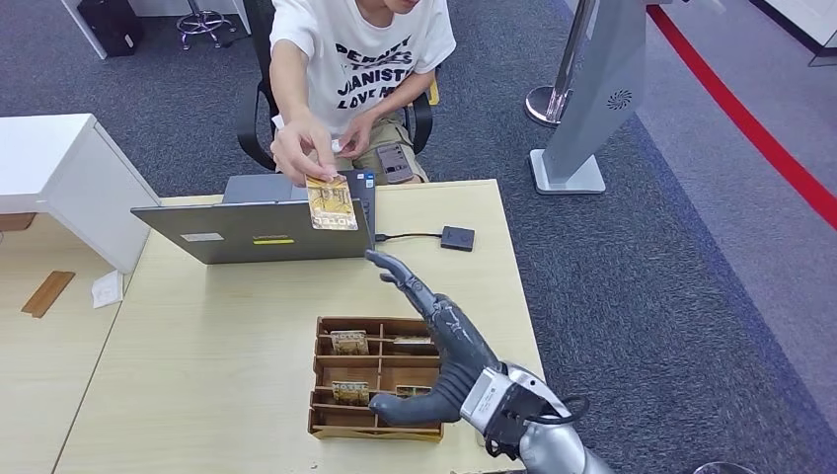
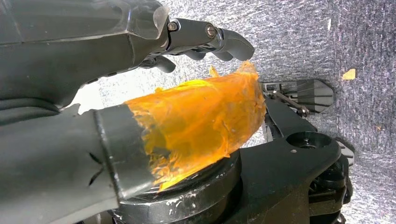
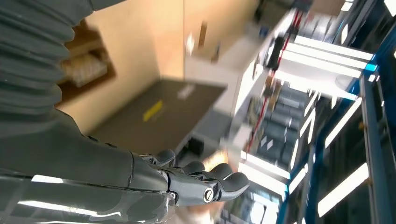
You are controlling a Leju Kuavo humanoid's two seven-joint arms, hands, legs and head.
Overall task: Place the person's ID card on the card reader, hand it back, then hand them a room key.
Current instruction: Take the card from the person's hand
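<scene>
Head view shows us a wide tan table [image 1: 227, 336]. Going left to right, at about ten o'clock stands a grey laptop [image 1: 252, 232]. Just above its lid, near twelve o'clock, a person's hand [image 1: 299, 148] holds out a hotel card [image 1: 332, 202]. The card is in their fingers, not ours, and it hangs over the laptop's top edge.

Next, near six o'clock, sits a wooden tray [image 1: 375, 380] with small boxes in it. A few cards lie inside. We think those may be the room keys, but we cannot be sure.

Our right hand [image 1: 434, 341] reaches up from five o'clock toward the card. Its fingers are apart and it holds nothing. It is near the card but not touching it.

At about one o'clock, a small black box [image 1: 457, 237] on a wire lies on the table. We think this is the card reader.

Our left hand [image 2: 140, 51] hangs down over grey carpet, fingers open, holding nothing.

We judge the job is nearly done. The person seems to have a room key already.
</scene>
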